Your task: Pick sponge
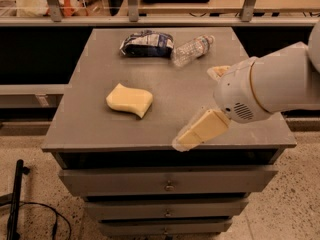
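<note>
The pale yellow sponge [129, 99] lies flat on the grey cabinet top [95, 129], left of centre. My gripper [196, 107] hangs over the front right part of the top, to the right of the sponge and clear of it. One tan finger [200, 129] points down-left toward the front edge. The other finger [218, 72] peeks out behind the white wrist [240, 96]. The fingers stand apart and hold nothing.
A blue-and-white snack bag [146, 43] and a clear plastic bottle [192, 50] lie at the back of the top. Drawers [169, 181] are below the front edge. A glass-fronted counter [165, 6] stands behind. A black stand and cable [15, 201] are on the floor at left.
</note>
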Available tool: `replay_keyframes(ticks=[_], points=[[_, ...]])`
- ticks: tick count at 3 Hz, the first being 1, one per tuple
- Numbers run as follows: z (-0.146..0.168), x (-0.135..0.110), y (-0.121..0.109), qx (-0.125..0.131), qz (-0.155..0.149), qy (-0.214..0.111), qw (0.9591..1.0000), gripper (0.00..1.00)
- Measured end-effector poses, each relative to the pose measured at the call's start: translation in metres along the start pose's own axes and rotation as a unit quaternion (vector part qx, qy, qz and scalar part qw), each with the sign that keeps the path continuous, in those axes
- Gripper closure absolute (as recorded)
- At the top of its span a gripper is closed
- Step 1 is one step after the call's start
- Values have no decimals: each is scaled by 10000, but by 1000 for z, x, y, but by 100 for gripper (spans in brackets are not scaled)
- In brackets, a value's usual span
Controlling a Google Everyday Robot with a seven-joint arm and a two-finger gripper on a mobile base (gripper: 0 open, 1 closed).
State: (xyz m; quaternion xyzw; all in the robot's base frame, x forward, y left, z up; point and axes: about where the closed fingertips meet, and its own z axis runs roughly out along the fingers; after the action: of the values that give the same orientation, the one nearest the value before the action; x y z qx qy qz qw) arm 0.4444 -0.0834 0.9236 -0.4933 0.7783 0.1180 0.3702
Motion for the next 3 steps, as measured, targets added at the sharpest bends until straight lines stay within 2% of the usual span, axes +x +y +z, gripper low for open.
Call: replay_keyframes(ticks=[1, 2, 3], points=[[22, -16, -2, 195, -386, -416, 9982, 0], [22, -17, -2, 195, -386, -416, 9982, 0], [31, -9, -5, 369, -191, -524, 9978, 0]])
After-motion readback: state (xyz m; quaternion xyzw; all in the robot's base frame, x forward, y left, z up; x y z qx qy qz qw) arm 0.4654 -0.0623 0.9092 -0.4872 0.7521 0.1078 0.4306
